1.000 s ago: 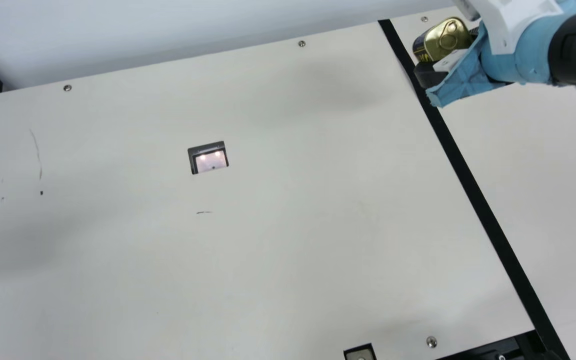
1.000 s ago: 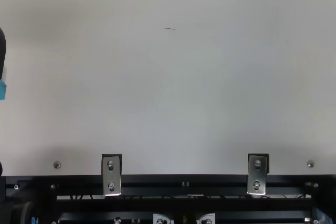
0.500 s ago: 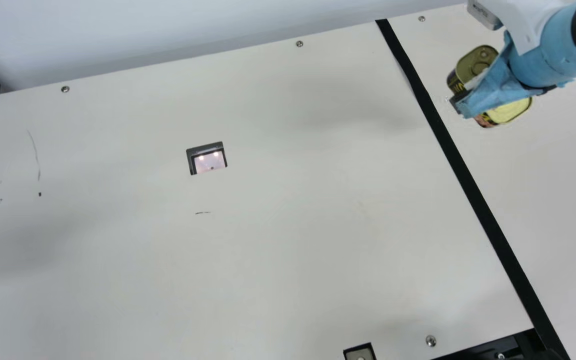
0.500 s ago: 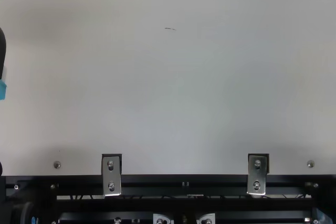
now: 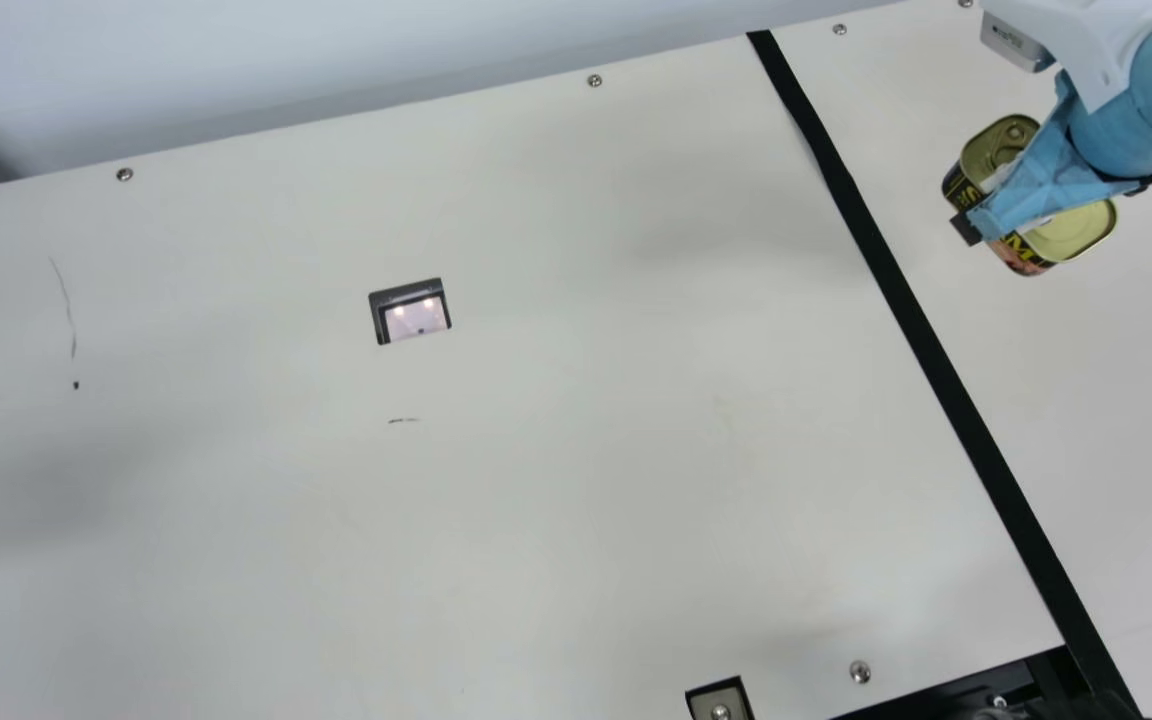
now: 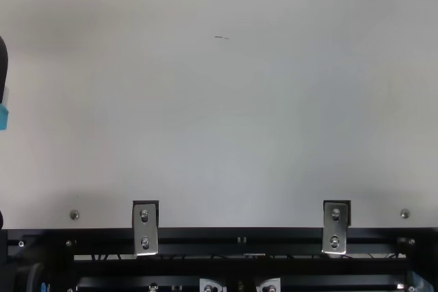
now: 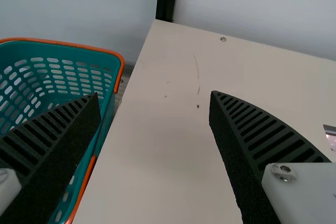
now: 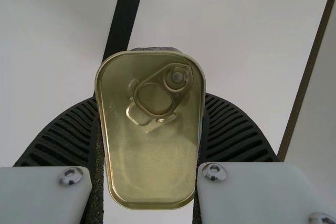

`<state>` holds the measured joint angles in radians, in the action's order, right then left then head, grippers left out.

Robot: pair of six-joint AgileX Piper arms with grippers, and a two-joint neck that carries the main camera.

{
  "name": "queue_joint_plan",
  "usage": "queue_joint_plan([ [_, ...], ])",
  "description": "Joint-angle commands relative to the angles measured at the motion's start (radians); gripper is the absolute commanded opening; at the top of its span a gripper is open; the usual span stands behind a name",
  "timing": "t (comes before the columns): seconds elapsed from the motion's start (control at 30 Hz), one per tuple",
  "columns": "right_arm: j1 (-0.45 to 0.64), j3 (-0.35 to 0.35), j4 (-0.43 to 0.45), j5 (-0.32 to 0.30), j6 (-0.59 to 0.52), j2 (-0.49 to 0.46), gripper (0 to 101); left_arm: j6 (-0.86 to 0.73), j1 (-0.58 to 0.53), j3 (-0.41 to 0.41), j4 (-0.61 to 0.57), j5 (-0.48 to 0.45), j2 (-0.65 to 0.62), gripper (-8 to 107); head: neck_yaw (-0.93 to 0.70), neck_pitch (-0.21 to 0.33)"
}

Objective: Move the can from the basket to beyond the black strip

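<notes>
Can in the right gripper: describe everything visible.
The rounded-rectangular metal can has a gold lid, apparently unopened, with a pull ring near one end, and dark sides with yellow print. The right gripper holds it by its long sides between black ribbed fingers, right of the black strip in the main view. I can't tell whether it touches the cream table.

1. Main view: blue wrapping (image 5: pixel 1031 195) hides the can's (image 5: pixel 1076 235) middle; the right arm (image 5: pixel 1141 120) is cut off.
2. Left wrist view: basket (image 7: pixel 68 44) cropped, partly behind the fingers (image 7: pixel 52 129).
3. Right wrist view: black strip (image 8: pixel 125 11) partly hidden behind the can.
</notes>
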<state>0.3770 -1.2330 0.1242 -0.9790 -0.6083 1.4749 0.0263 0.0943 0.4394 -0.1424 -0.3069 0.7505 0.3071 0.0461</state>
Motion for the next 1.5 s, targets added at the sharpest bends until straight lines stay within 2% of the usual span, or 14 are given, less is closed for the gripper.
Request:
queue_joint_plan([
  [0.0,0.012,0.003,0.001,0.004,-0.01,0.007,0,0.0,0.0,0.0,0.0,0.0,0.0,90,0.005,0.002],
  [0.33,0.077,0.022,-0.023,0.042,-0.056,0.061,0,0.0,0.0,0.0,0.0,0.0,0.0,90,-0.014,-0.008],
  [0.7,0.108,0.098,-0.079,0.158,-0.068,0.11,0,0.0,0.0,0.0,0.0,0.0,0.0,90,-0.043,-0.011],
  [1.0,0.101,0.157,-0.077,0.229,-0.032,0.129,0,0.0,0.0,0.0,0.0,0.0,0.0,90,-0.063,-0.014],
  [1.03,0.101,0.161,-0.076,0.232,-0.028,0.13,19,0.0,0.0,0.0,0.0,0.0,0.0,90,-0.064,-0.015],
  [1.07,0.1,0.165,-0.076,0.236,-0.024,0.131,101,0.0,0.0,0.0,0.0,0.0,0.0,90,-0.066,-0.015],
  [1.27,0.101,0.178,-0.084,0.244,-0.012,0.123,101,0.0,0.0,0.0,0.0,0.0,0.0,90,-0.074,-0.014],
  [1.47,0.092,0.151,-0.105,0.236,-0.023,0.091,101,0.0,0.0,0.0,0.0,0.0,0.0,90,-0.084,-0.012],
])
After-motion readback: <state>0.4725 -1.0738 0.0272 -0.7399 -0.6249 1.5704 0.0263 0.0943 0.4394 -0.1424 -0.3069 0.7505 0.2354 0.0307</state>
